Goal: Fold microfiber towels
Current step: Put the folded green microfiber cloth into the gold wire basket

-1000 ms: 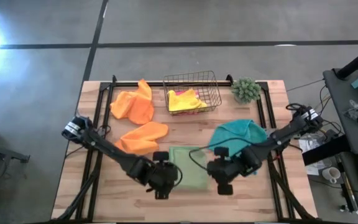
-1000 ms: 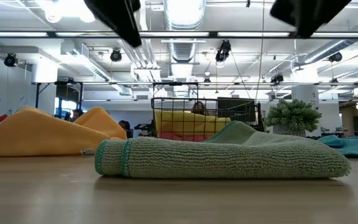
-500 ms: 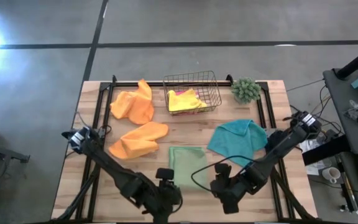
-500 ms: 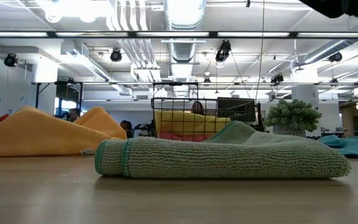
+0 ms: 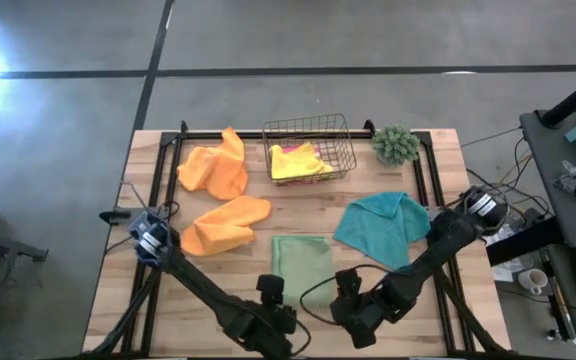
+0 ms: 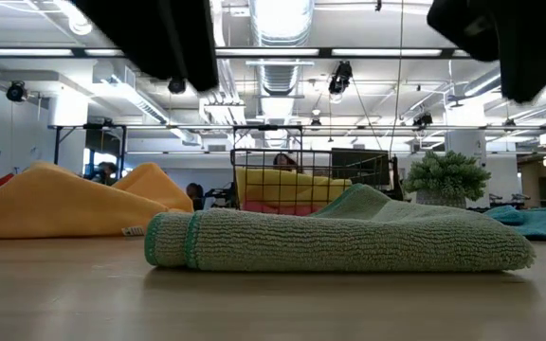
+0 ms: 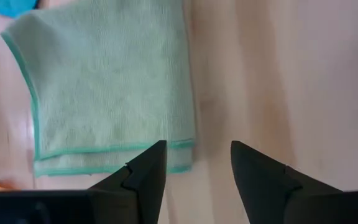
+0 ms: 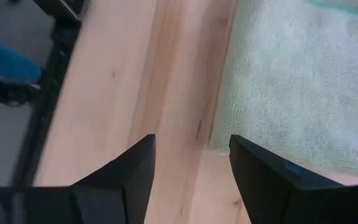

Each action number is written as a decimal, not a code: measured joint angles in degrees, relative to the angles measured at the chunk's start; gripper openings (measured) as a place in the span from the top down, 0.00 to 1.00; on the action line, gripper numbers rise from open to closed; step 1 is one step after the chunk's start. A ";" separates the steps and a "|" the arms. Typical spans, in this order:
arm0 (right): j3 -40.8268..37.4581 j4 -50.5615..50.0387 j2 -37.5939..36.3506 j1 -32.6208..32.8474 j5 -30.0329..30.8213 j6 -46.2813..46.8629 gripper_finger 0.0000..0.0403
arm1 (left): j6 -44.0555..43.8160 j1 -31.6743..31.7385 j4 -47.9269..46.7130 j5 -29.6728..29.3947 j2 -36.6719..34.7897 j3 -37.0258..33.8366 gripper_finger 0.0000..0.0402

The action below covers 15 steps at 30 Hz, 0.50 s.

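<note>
I had both grippers pulled to the table's front edge, clear of the cloth. The left gripper (image 7: 194, 165) hung with its fingers parted and nothing between them, just past the folded light green towel (image 5: 303, 268); in its wrist view the towel's near corner lay just ahead of one fingertip, bare wood ahead of the other. The right gripper (image 8: 191, 162) stood with its jaws part open and empty too, the towel's edge lying ahead and off to one side of its fingers, wood under the gap.

The green towel sat on the table (image 5: 368, 290) toward the middle of the front edge, between the two grippers, its long axis running from the front edge toward the back. It looked folded to me: a flat rectangle with doubled teal-stitched hems stacked along one end, and from table height a thick rolled fold with a slight hump behind.

I judged the next cloth would decide the move. The teal towel (image 5: 381, 226) lay crumpled toward the right edge, nearer the right arm; an orange towel (image 5: 224, 225) lay bunched toward the left edge, nearer the left arm, with a second orange towel (image 5: 215, 168) by the back-left corner. A yellow towel (image 5: 299, 160) filled the wire basket (image 5: 350, 150) at the back edge.
</note>
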 joint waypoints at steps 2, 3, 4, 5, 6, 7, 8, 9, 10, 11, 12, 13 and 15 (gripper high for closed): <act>0.00 0.01 1.36 0.00 0.29 -1.52 0.51 | 0.02 0.01 0.07 -0.32 1.64 0.02 0.59; 0.00 0.17 2.04 0.00 1.06 -2.16 0.51 | 0.02 0.00 0.09 -0.41 2.20 0.02 0.59; 0.00 0.41 2.65 0.00 2.39 -2.57 0.51 | 0.00 0.00 0.09 -0.81 2.64 0.02 0.59; 0.00 0.31 3.15 0.00 3.88 -2.84 0.51 | 0.00 0.00 0.11 -1.49 3.18 0.02 0.59; 0.00 0.20 3.68 0.00 5.42 -3.28 0.51 | 0.00 -0.02 -0.03 -2.21 3.44 0.02 0.59; 0.00 0.33 4.08 -0.02 6.05 -3.73 0.51 | 0.00 -0.04 -0.18 -3.03 3.75 -0.01 0.59; 0.00 0.36 4.47 -0.11 6.35 -3.99 0.51 | -0.02 -0.04 -0.21 -3.79 3.98 -0.03 0.59; 0.00 0.53 4.82 -0.14 6.51 -4.10 0.51 | -0.04 -0.03 -0.19 -4.82 4.09 -0.07 0.59; 0.00 0.74 5.09 -0.17 6.48 -4.10 0.51 | -0.02 -0.03 -0.18 -6.32 4.14 -0.09 0.59; 0.00 1.23 5.39 -0.17 6.48 -4.12 0.51 | -0.02 -0.03 0.08 -7.57 4.12 -0.21 0.59; 0.00 1.95 5.66 -0.17 6.44 -4.24 0.51 | -0.02 -0.02 0.36 -8.59 4.12 -0.46 0.59; 0.00 2.52 5.89 -0.14 6.45 -4.52 0.51 | -0.01 0.08 0.90 -8.91 4.10 -0.90 0.59; 0.00 3.30 6.45 -0.14 6.45 -4.67 0.51 | -0.07 0.26 1.36 -8.80 4.10 -2.17 0.59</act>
